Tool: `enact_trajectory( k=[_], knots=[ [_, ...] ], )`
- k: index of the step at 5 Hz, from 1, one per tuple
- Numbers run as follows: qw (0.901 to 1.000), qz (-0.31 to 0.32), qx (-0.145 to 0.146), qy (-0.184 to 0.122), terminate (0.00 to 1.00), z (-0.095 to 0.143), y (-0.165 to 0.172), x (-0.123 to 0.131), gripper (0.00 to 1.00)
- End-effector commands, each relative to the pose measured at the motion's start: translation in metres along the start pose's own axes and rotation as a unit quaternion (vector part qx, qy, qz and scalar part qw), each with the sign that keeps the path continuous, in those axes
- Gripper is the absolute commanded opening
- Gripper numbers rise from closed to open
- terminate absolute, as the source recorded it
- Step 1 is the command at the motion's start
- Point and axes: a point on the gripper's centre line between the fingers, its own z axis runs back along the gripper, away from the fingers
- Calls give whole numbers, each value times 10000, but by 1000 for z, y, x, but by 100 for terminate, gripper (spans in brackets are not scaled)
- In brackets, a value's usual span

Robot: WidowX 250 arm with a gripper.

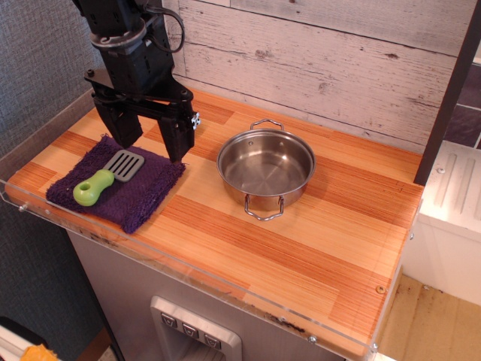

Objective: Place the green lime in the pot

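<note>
Sitting off to the gripper's side on the wooden counter, the pot shows a bare steel bottom and 2 wire loop handles. I cannot spot the green lime anywhere. The gripper's fingers are spread open over the purple towel, just behind the grey slotted spatula with its lime-green handle.

The arm is cut off by the top edge; fingers hide the cloth's far edge.

Striped wooden counter, shiny steel pot at frame centre, purple towel at left edge
</note>
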Motion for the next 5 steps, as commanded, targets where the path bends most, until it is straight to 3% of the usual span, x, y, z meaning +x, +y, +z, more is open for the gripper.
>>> enact_trajectory(
  k=[1, 5],
  knots=[
    [10000, 0, 0, 0, 0, 0, 0, 0, 100],
    [9989, -59, 316, -342, 0, -21, 24, 84, 100]
  ],
)
